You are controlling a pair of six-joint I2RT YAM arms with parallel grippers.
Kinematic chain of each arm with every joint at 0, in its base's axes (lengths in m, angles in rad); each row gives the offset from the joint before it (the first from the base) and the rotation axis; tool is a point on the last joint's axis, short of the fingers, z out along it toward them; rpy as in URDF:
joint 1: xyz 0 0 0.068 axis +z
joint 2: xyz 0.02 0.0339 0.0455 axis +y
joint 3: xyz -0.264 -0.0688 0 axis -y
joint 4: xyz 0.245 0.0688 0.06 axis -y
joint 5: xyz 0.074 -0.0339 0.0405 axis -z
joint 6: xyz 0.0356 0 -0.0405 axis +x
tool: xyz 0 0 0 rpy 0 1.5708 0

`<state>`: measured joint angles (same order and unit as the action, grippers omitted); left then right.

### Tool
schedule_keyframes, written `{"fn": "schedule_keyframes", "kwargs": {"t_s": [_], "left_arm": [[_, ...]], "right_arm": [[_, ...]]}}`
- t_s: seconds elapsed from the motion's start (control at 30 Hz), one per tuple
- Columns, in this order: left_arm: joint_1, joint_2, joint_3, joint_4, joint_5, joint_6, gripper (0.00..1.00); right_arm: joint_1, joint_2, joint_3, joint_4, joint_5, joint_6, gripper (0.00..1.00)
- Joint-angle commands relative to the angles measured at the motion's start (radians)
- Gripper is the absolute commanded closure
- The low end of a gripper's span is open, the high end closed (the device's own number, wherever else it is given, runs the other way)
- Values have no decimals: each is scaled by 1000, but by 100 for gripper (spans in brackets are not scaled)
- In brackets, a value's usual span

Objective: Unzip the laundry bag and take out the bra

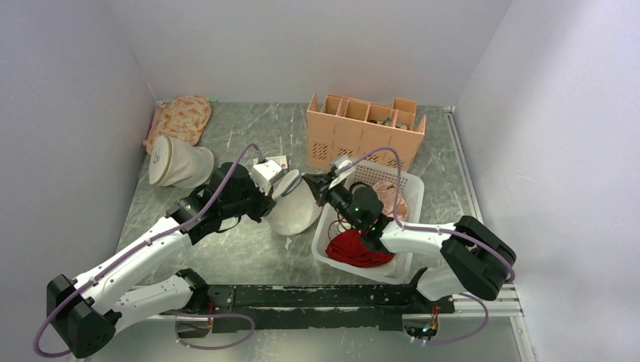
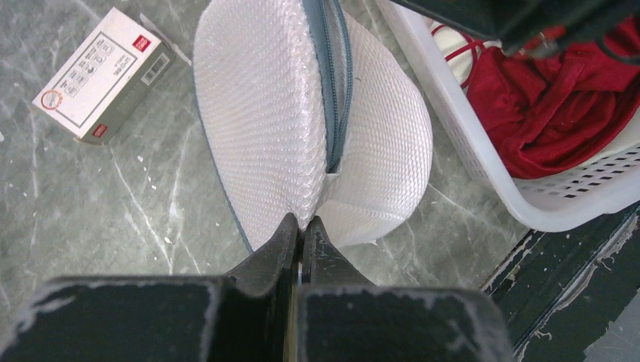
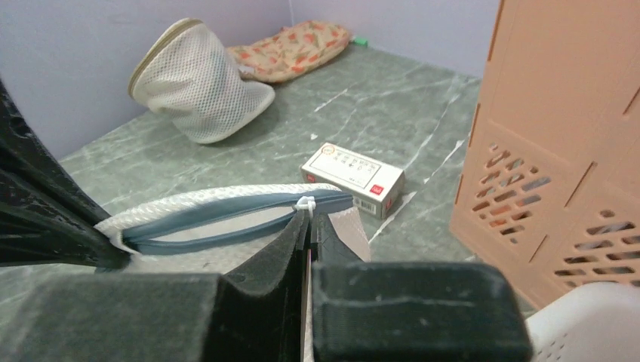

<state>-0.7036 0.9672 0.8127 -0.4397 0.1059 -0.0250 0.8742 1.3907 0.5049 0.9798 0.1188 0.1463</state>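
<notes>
The white mesh laundry bag [image 1: 296, 211] lies on the table between the arms, beside the basket. My left gripper [image 1: 274, 200] is shut on a fold of its mesh [image 2: 302, 222]. The grey zipper [image 2: 336, 90] runs round the rim. My right gripper [image 1: 314, 185] is shut on the small white zipper pull [image 3: 305, 204]. In the right wrist view the bag's rim [image 3: 196, 197] shows, and the two grey zipper sides [image 3: 219, 220] stand parted to the left of the pull. The bra is hidden.
A white plastic basket [image 1: 408, 188] at right holds a red garment [image 1: 355, 249] and a pink one [image 1: 391, 197]. An orange divided crate [image 1: 362, 136] stands behind it. A small box [image 1: 275, 161] lies by the bag. A cream bag with a logo [image 1: 180, 162] and a floral item [image 1: 181, 119] are at far left.
</notes>
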Motion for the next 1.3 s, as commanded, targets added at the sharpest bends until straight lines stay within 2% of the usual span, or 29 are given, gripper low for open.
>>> {"fn": "schedule_keyframes", "kwargs": {"t_s": [0.0,0.13,0.17,0.4,0.47,0.53,0.73,0.9,1.1,1.2,1.27], "left_arm": [[2,4,30,27,61,19,93],[2,16,31,26,82,23,93],[2,20,31,25,91,25,90],[2,-26,25,43,156,27,54],[1,-65,17,58,169,7,37],[2,-103,12,81,161,-60,27],[2,-152,-29,142,40,-394,17],[1,-50,20,85,-21,-581,18],[2,71,64,104,-2,-620,22],[2,102,81,105,-13,-617,29],[1,118,100,84,-39,-607,38]], "right_arm": [[-45,9,-21,-1,-176,126,100],[-45,22,-31,40,-253,112,100],[-45,22,-27,31,-264,102,100],[-45,26,-22,9,-290,82,100],[-44,23,-18,4,-300,85,100],[-44,20,-15,-2,-305,83,100],[-43,0,-15,-19,-305,64,100],[-35,-10,-12,-30,-301,50,100],[-17,-24,-16,-23,-304,42,100],[-1,-31,-16,-24,-304,26,100],[9,-33,-15,-27,-301,18,100]]}}
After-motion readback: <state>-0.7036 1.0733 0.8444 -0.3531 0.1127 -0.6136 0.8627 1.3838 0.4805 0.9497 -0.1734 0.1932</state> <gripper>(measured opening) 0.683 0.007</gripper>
